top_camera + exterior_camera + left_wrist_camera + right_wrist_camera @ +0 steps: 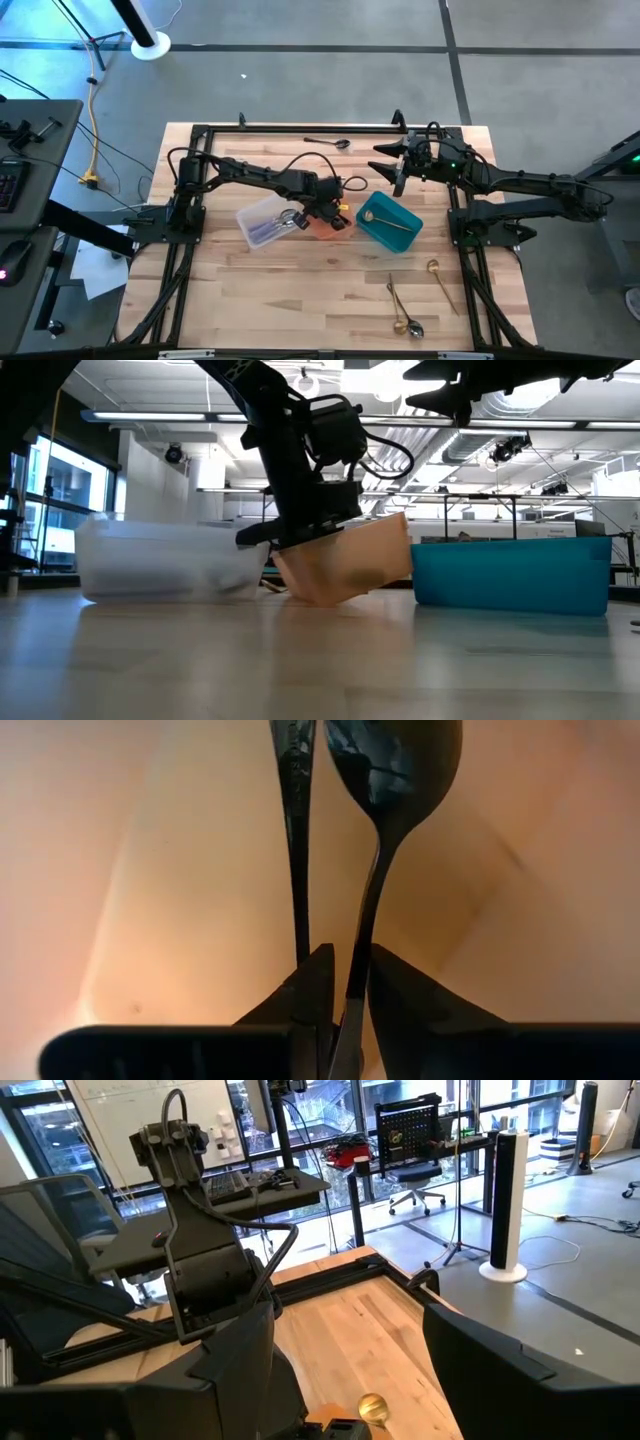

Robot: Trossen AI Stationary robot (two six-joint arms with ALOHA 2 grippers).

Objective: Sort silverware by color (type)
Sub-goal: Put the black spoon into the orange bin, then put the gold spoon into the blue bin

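Observation:
My left gripper (326, 212) reaches down into the orange bin (352, 568), which sits tilted between the clear bin (262, 222) and the teal bin (390, 222). It is part open around a black spoon (392, 765). A second black utensil (296, 830) lies in the orange bin beside it. Silver pieces (272, 230) lie in the clear bin and a gold one (388, 222) in the teal bin. My right gripper (394, 170) hovers open above the table's far right part, touching nothing. My left gripper has the black spoon's handle (352, 982) between its two fingers, slanting down from above into the orange bin. The handle runs along the fingers and the bowl (395, 760) points away from them toward the bin's floor. Whether the bowl touches the floor does not show.
Two gold spoons (441, 281) (397, 308) and a silver spoon (415, 329) lie on the table's near right part. A black spoon (330, 142) lies by the far edge. The dark frame rails (300, 128) border the table. Bare wood shows along the near left.

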